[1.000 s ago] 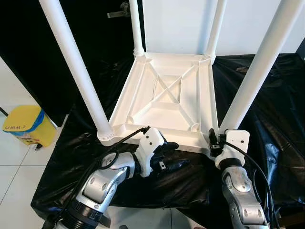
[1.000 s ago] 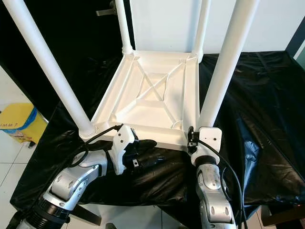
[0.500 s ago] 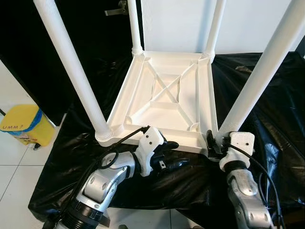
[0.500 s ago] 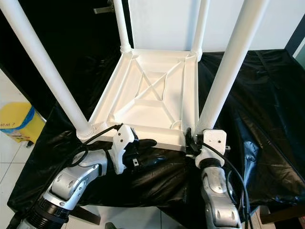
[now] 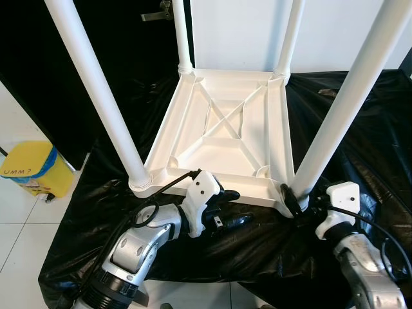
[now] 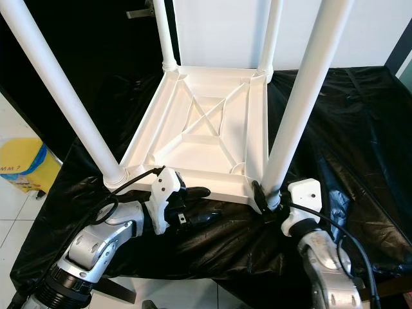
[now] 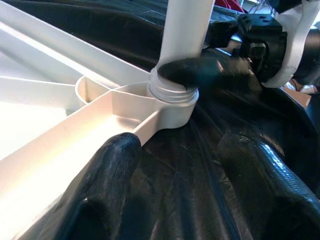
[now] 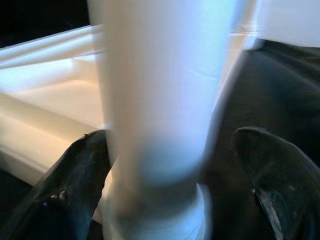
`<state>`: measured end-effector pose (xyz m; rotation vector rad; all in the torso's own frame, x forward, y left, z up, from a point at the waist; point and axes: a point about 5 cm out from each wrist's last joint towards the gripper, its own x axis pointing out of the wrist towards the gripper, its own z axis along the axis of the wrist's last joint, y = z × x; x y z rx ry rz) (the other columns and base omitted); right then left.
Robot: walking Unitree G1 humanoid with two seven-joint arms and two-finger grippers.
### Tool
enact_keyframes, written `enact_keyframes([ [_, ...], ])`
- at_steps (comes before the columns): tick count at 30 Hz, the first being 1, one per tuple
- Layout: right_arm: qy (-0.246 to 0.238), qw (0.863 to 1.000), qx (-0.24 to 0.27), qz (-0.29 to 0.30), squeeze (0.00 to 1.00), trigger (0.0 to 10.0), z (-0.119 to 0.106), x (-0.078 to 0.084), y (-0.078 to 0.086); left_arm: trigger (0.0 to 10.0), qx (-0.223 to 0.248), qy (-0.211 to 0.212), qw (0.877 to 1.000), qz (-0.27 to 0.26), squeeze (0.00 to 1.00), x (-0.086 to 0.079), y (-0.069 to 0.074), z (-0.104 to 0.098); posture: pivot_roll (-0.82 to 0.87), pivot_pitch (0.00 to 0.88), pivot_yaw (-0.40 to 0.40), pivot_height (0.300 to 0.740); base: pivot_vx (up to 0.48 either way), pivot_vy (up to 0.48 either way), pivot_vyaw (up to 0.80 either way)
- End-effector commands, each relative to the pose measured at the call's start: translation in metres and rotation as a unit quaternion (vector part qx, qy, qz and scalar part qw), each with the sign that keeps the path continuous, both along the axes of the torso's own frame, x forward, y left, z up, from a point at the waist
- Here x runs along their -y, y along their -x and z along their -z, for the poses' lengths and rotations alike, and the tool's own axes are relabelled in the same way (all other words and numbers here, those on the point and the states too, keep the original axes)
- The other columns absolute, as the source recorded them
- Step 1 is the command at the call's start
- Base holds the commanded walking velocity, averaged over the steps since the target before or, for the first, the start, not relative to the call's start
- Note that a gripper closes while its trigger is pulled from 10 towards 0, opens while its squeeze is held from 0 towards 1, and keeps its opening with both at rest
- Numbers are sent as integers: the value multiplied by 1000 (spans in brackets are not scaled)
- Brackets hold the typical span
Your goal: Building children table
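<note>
Right tool [image 6: 265,198]: fingers spread open either side of near-right leg [image 6: 297,109] base, not clamped.
Left tool [image 5: 230,207]: open, holds nothing, at near edge of frame.
Table [image 5: 222,132]: upside down on black sheet [image 5: 360,141], 4 legs up.
Floor: yellow bin [image 5: 32,168] at left.

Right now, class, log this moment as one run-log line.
table: upside down on black sheet | right gripper: jaws astride near right leg base | left gripper: open beside table edge
</note>
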<state>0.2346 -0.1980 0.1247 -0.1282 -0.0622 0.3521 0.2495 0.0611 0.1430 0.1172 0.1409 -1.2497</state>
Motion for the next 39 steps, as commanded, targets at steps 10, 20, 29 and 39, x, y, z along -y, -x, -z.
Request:
enact_keyframes([
  [10, 47, 991, -10, -125, 0, 10000, -7, 1, -20, 10000, 3, -10, 1000, -7, 0, -4, -4, -1, -180, 56, 59, 740, 0, 0, 0],
  [20, 76, 979, -29, -185, 0, 0, -4, 1, -30, 10000, 3, -11, 1000, -3, 0, -3, -3, -1, -171, 44, 52, 740, 0, 0, 0],
  [29, 75, 981, -44, -174, 0, 3922, 4, 6, -27, 10000, 3, -11, 1000, -3, 0, -3, -2, -1, -170, 36, 46, 740, 0, 0, 0],
  [39, 21, 994, -35, -100, 0, 10000, 10, -4, -18, 10000, 4, -11, 1000, -3, 0, -1, 0, 0, -164, 30, 35, 740, 0, 0, 0],
])
